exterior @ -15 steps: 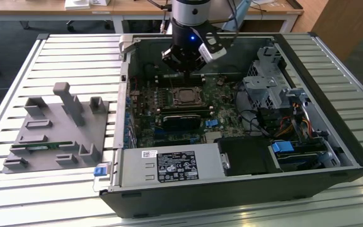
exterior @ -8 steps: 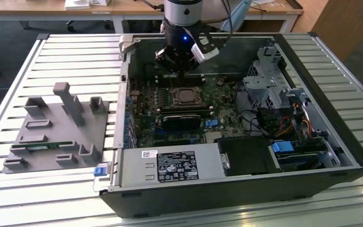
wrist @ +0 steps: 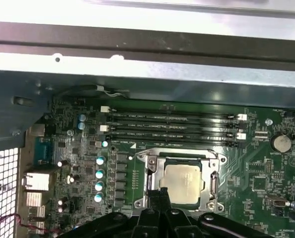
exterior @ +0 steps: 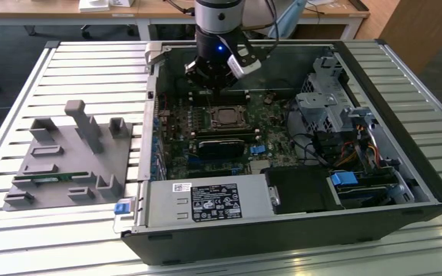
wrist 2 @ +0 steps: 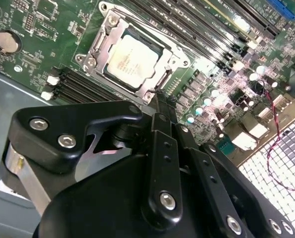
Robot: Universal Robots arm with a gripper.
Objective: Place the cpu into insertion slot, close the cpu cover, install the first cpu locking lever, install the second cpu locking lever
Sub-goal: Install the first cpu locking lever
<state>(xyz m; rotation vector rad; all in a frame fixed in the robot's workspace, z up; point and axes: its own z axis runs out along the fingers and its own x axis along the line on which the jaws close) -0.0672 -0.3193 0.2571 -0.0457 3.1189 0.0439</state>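
While the cpu [wrist: 184,181] lies under the cpu cover [wrist: 155,171], the gripper [wrist: 160,194], claws together, sits at its edge; stiff thin metal, I'd say, best pressed at the rim.

we find the cpu [wrist: 184,182] lying in the insertion slot [exterior: 212,117], with the cpu cover [wrist: 152,162] down around it. the gripper [exterior: 210,86] hangs over the board [wrist: 259,171] beside the slot. a fixture tray [exterior: 67,161] sits on the table [exterior: 37,241], at the exterior view's left of the computer case [exterior: 282,244].
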